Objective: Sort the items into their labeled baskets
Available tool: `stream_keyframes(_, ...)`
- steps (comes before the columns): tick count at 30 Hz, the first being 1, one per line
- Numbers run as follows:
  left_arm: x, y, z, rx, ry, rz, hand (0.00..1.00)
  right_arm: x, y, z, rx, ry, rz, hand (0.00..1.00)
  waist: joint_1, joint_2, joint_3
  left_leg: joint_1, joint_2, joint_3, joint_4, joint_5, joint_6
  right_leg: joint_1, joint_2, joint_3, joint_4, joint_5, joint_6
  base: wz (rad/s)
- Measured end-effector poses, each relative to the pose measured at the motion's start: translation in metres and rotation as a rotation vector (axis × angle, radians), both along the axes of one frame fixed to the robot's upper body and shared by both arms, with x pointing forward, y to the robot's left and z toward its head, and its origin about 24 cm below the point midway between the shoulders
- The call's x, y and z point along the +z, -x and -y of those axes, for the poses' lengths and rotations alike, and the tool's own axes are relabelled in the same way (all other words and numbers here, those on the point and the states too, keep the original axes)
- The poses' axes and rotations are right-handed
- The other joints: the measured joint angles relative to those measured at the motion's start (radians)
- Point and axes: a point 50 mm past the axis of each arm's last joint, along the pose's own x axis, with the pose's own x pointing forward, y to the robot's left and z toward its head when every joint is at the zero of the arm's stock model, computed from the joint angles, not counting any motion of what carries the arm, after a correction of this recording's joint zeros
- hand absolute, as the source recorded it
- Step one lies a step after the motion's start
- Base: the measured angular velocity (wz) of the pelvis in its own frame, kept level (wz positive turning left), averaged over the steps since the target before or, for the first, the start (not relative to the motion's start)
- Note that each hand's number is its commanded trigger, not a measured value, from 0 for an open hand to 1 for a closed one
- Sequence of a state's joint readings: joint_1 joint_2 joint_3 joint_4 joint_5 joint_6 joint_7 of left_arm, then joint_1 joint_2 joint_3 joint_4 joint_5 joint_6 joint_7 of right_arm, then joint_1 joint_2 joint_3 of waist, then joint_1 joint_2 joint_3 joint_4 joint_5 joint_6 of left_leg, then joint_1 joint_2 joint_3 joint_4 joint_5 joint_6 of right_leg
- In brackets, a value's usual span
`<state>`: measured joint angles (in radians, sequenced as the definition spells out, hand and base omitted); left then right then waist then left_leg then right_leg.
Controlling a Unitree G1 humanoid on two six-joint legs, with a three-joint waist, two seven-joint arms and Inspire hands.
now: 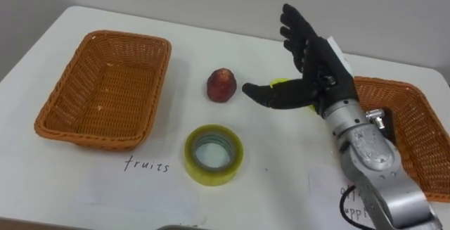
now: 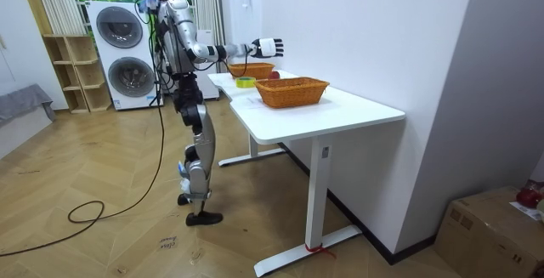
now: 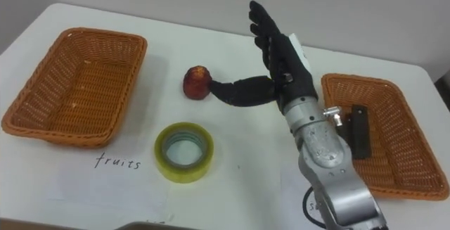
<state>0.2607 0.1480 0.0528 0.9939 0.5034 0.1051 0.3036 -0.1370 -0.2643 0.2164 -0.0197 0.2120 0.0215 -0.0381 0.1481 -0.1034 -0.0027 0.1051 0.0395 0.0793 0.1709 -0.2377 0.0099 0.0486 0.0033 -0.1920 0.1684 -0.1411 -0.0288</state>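
White tabletop (image 1: 190,54) before me, wood floor (image 2: 102,184) below, washing machines (image 2: 123,53) nearby. My right hand (image 1: 313,75) hovers open, fingers straight. Just beside its thumb lies the red fruit (image 1: 221,85), the yellow tape roll (image 1: 214,154) nearer me, both between the left basket (image 1: 60,82) and the right basket (image 1: 415,117).

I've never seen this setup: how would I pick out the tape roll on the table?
On the white table, look between the left basket and the right basket, toward the near edge. The tape roll lies flat there, in front of the small red fruit; it is the only yellow-green ring.
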Motion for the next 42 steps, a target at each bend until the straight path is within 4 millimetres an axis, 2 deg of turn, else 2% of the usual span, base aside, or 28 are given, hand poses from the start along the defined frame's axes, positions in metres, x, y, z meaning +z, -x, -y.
stream_keyframes(4, 0.0, 0.003, -0.001, 0.006, -0.013, -0.009, 0.0, -0.011, -0.001, 0.001, -0.008, 0.013, -0.042, 0.0, 0.0, 0.001, 0.0004, -0.006, 0.0, -0.007, 0.003, 0.0, 0.0, 0.0, -0.001, -0.004, 0.0, 0.0, 0.0, 0.04)
stream_keyframes(8, 0.0, 0.004, -0.001, 0.009, -0.018, -0.015, 0.0, -0.012, -0.001, 0.001, -0.007, 0.019, -0.046, 0.0, 0.002, 0.003, 0.0018, -0.008, 0.0, -0.011, 0.003, 0.001, 0.0, 0.001, -0.001, -0.009, 0.0, 0.0, 0.0, 0.04)
stream_keyframes(13, -0.001, 0.003, 0.002, -0.012, -0.012, -0.021, 0.0, -0.023, 0.001, -0.006, 0.032, 0.03, -0.09, 0.0, 0.012, 0.004, 0.0026, -0.008, 0.0, -0.012, 0.005, 0.001, 0.0, 0.001, -0.002, -0.01, 0.0, 0.0, 0.0, 0.0)
stream_keyframes(25, -0.001, -0.005, 0.003, -0.018, 0.001, -0.008, 0.0, -0.038, 0.005, -0.02, 0.099, 0.041, -0.154, 0.0, 0.032, 0.021, 0.0134, -0.008, -0.001, -0.015, 0.004, 0.001, 0.0, 0.002, -0.003, -0.022, 0.0, 0.0, 0.0, 0.0)
stream_keyframes(32, -0.001, -0.016, 0.006, -0.025, 0.008, 0.019, 0.0, -0.039, 0.006, -0.023, 0.119, 0.069, -0.153, 0.0, 0.051, 0.021, 0.0117, -0.009, -0.001, -0.016, 0.004, 0.001, -0.001, 0.001, -0.003, -0.028, 0.0, 0.0, 0.0, 0.0)
stream_keyframes(42, 0.0, -0.019, 0.008, -0.039, -0.008, 0.037, 0.0, -0.041, 0.008, -0.027, 0.145, 0.079, -0.159, 0.0, 0.049, 0.023, 0.0041, -0.015, -0.002, -0.023, 0.012, 0.001, 0.0, 0.002, -0.005, -0.035, 0.0, 0.0, 0.0, 0.02)
